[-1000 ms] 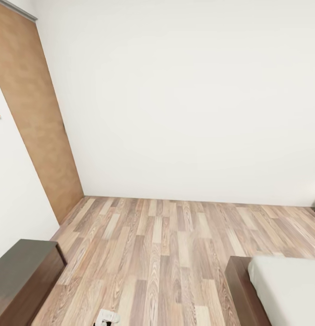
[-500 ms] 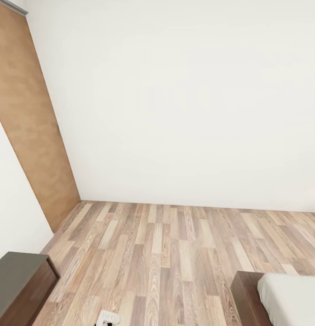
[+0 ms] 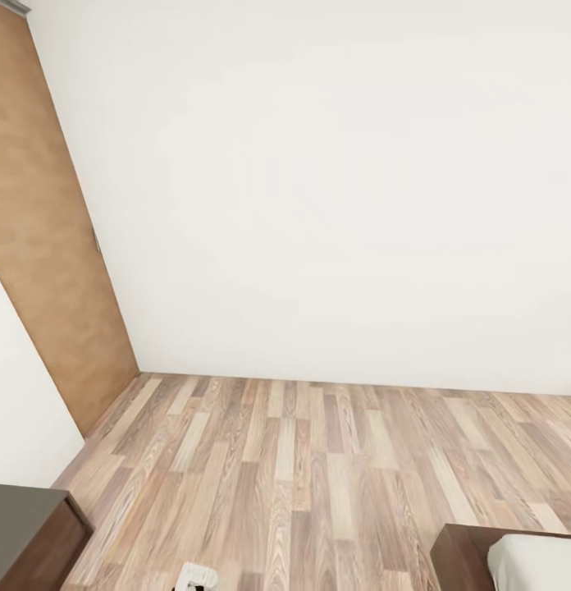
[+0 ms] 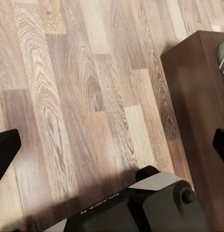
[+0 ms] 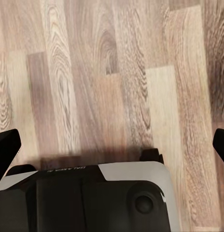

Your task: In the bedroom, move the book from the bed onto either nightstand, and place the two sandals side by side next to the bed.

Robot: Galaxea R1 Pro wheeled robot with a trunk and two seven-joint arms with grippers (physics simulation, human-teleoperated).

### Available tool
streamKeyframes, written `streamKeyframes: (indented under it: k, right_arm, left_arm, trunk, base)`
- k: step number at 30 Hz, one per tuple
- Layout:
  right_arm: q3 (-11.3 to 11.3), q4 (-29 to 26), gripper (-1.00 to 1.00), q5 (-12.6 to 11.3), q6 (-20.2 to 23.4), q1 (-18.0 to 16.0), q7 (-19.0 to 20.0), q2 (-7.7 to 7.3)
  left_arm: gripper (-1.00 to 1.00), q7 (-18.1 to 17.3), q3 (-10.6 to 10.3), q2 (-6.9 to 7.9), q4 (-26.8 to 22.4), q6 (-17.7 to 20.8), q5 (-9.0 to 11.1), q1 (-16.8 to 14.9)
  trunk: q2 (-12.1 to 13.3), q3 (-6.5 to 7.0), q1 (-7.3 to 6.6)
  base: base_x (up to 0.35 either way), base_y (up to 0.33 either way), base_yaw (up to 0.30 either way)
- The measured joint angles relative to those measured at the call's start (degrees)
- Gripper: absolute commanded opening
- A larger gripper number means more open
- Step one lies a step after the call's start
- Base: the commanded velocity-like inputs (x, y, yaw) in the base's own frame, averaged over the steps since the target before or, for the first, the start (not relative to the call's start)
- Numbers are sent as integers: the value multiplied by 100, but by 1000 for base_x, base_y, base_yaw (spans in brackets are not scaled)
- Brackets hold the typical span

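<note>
Both arms hang low with the wrist cameras aimed straight down, a carrying posture that suits a robot on its way, not one at work. The left gripper (image 4: 112, 145) is spread wide with nothing between its black fingertips (image 4: 6, 152), and the right gripper (image 5: 112, 145) is spread and bare the same way. Below them lies the floor (image 3: 302, 476), smooth planks of mixed tan and grey-brown with bold swirling grain. Close by at the right of the head view, a corner of the bed (image 3: 536, 558) shows a pale soft mattress on a dark, square-edged wooden frame (the left wrist view catches that frame's flat brown side). A dark low cabinet (image 3: 27, 529) sits at the left. Beyond stand a matte tan door (image 3: 47, 246) and the plain white wall (image 3: 335, 189). Book, sandals and nightstand are out of sight, probably further along the bed.
</note>
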Motion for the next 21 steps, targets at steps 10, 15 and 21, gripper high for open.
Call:
streamKeyframes:
  k: [10,15,21]
  right_arm:
    - [3,1,100,11,4,0,26,-1]
    - [1,3,100,14,1,1,34,-2]
    - [7,3,100,10,2,0,35,-2]
  left_arm:
    - [100,-1,0,0,0,9,1,0]
    - [100,-1,0,-4,1,9,3,-1]
    - [100,-1,0,-32,47,9,7,0]
  trunk:
    - [0,0,0]
    - [0,9,0]
    - [0,26,0]
  base:
    - [326,0,-4]
    - [326,0,-88]
    - [326,0,-97]
